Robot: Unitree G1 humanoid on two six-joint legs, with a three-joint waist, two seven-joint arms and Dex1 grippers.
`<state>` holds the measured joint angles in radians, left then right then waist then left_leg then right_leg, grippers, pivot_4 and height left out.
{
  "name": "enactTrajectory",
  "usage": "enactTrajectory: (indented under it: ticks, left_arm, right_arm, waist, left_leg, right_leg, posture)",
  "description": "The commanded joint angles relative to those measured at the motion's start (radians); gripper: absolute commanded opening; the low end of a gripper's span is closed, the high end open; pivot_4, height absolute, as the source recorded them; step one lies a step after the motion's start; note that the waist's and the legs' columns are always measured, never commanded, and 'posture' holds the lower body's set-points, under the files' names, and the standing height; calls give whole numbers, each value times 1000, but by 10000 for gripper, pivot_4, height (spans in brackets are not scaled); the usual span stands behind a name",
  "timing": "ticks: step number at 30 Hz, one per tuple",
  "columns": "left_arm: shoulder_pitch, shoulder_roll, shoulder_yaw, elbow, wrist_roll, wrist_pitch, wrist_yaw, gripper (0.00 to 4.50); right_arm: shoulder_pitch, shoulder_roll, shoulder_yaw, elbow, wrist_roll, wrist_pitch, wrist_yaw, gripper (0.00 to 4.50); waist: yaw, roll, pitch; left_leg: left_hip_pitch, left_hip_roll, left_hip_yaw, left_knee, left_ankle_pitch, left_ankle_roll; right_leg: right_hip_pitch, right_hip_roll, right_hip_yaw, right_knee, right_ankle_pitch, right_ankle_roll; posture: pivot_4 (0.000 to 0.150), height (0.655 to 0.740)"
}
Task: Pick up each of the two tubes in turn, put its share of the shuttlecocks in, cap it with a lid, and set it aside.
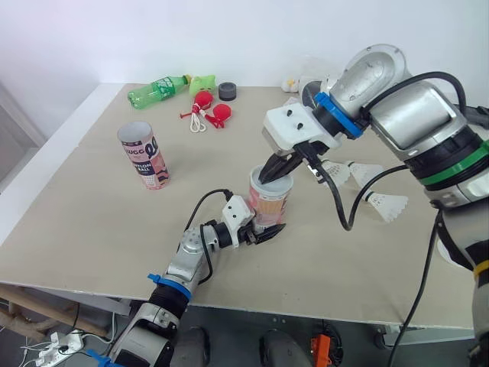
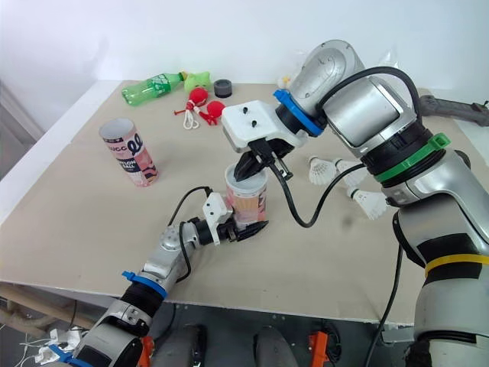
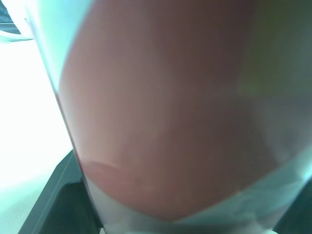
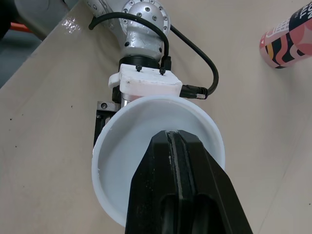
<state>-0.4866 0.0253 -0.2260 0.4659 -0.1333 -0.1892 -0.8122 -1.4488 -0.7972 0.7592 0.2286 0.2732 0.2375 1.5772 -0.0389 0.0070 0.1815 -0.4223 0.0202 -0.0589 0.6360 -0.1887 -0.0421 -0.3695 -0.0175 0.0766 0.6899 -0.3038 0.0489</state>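
Note:
My left gripper (image 1: 263,232) is shut on the lower part of a pink-and-white tube (image 1: 269,200), holding it upright near the table's middle front; the tube's wall (image 3: 165,122) looms close in the left wrist view. My right gripper (image 1: 269,175) points down with its fingers shut and its tips on the tube's white lid (image 4: 146,105). I cannot tell what lies inside the tube. A second, open tube (image 1: 144,155) stands to the left. White shuttlecocks (image 1: 388,205) (image 1: 365,173) lie on the table to the right. A dark roll of tape sits at the back.
A green plastic bottle (image 1: 157,89) lies at the back left, with red toys and a white cord (image 1: 208,112) beside it. White objects (image 1: 299,82) sit at the back behind my right arm. The table's front edge (image 1: 306,306) runs close below my left gripper.

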Motion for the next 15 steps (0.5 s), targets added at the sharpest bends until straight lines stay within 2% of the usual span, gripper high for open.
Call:
enactTrajectory:
  ticks: [1, 15]
  left_arm:
    - [22, -2, -5, 42, 7, 15, 5, 31291]
    - [28, -4, -1, 34, 11, 19, 9, 31291]
  right_arm:
    - [36, 4, 32, -27, -37, -8, 37, 390]
    - [120, 12, 36, -31, -172, -78, 37, 390]
  waist:
    - [0, 0, -1]
    - [-7, -3, -16]
  left_leg:
    - [0, 0, 0, 0, 0, 0]
    - [8, 0, 0, -2, 0, 0]
  right_leg:
    - [0, 0, 0, 0, 0, 0]
    - [6, 0, 0, -1, -1, 1]
  posture:
    - [1500, 7400]
    - [1500, 7400]
